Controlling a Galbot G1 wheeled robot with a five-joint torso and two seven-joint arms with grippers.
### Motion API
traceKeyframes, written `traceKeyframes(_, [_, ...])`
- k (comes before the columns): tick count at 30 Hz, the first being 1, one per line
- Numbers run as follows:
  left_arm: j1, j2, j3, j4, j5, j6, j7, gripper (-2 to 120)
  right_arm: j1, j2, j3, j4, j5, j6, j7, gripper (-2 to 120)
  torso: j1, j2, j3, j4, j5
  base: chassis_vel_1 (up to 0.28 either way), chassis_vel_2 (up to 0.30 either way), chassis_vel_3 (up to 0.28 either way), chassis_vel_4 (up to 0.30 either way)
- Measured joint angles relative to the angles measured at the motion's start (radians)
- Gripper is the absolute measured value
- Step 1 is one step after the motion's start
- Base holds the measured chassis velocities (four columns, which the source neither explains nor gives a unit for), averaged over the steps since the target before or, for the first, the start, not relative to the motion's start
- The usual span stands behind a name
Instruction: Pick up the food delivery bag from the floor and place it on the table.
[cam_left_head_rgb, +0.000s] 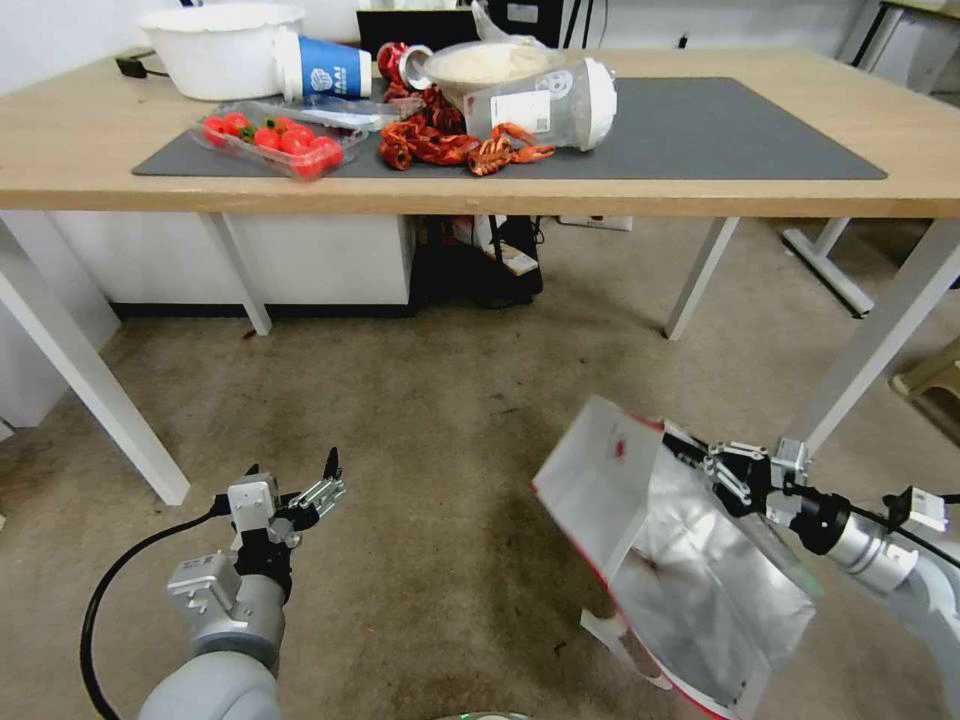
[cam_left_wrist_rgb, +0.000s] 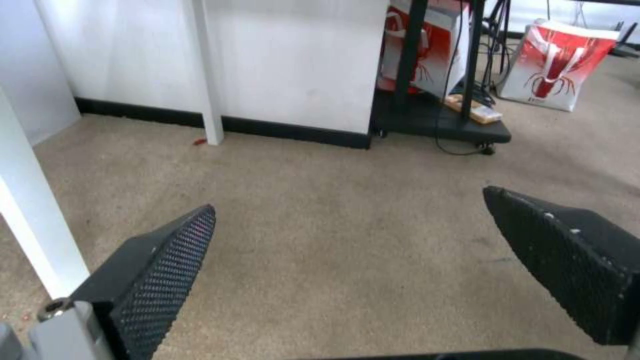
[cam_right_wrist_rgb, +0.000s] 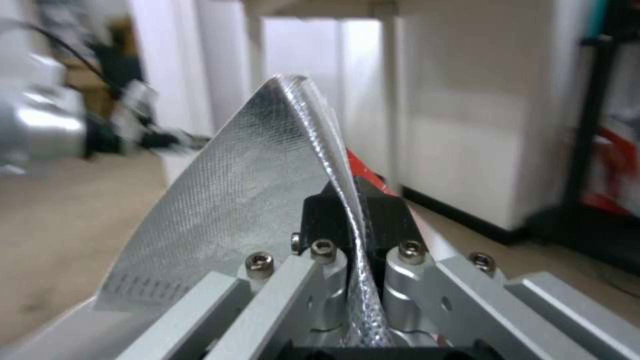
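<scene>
The desk (cam_left_head_rgb: 620, 195) stood at twelve o'clock, its dark mat (cam_left_head_rgb: 740, 130) crowded at the eleven o'clock end with a white bowl (cam_left_head_rgb: 215, 48), a blue cup (cam_left_head_rgb: 325, 68), a tray of cherry tomatoes (cam_left_head_rgb: 275, 138) and crayfish (cam_left_head_rgb: 440, 145). A white desk leg (cam_left_head_rgb: 880, 340) rose just beside the right gripper (cam_left_head_rgb: 715, 462), whose jaws were pinched on the rim of the food delivery bag (cam_left_head_rgb: 690, 570), tilted at four o'clock above the floor (cam_left_head_rgb: 420, 430). The right wrist view showed foil clamped between the fingers (cam_right_wrist_rgb: 320, 220). The left gripper (cam_left_wrist_rgb: 347, 250) hung at seven o'clock, jaws wide, holding nothing; its wrist view revealed another red-and-white bag (cam_left_wrist_rgb: 557, 62) beyond the desk.
</scene>
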Motion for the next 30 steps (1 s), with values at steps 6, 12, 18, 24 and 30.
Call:
traceKeyframes(6, [-0.007, -0.004, 0.000, 0.004, -0.005, -0.003, 0.000, 100, -0.024, -0.047, 0.007, 0.105, 0.145, 0.131, -0.282, 0, 0.000, 0.000, 0.000, 0.0000, -0.0001, 0.000, 0.000, 0.000, 0.000])
traceKeyframes(12, [-0.011, -0.007, -0.001, 0.010, -0.006, -0.006, 0.000, 100, -0.028, -0.075, 0.008, 0.175, 0.255, 0.115, -0.575, 0, 0.000, 0.000, 0.000, 0.0000, 0.0000, 0.000, 0.000, 0.000, 0.000])
traceKeyframes(18, [-0.011, -0.009, -0.005, 0.009, -0.013, -0.007, -0.006, 100, -0.006, -0.097, 0.003, 0.197, 0.373, 0.048, -0.758, 0, 0.000, 0.000, 0.000, 0.0001, 0.0000, 0.000, 0.000, 0.000, 0.000])
traceKeyframes(24, [-0.012, -0.014, -0.005, -0.014, -0.047, 0.018, -0.020, 100, 0.006, -0.120, 0.001, 0.200, 0.517, -0.008, -0.899, 0, 0.000, 0.000, 0.000, 0.0001, 0.0000, 0.000, 0.000, 0.000, 0.000])
traceKeyframes(30, [-0.010, -0.021, -0.004, -0.028, -0.059, 0.034, -0.023, 100, 0.002, -0.133, 0.017, 0.160, 0.595, -0.066, -1.020, 0, 0.000, 0.000, 0.000, 0.0000, 0.0001, 0.000, 0.000, 0.000, 0.000])
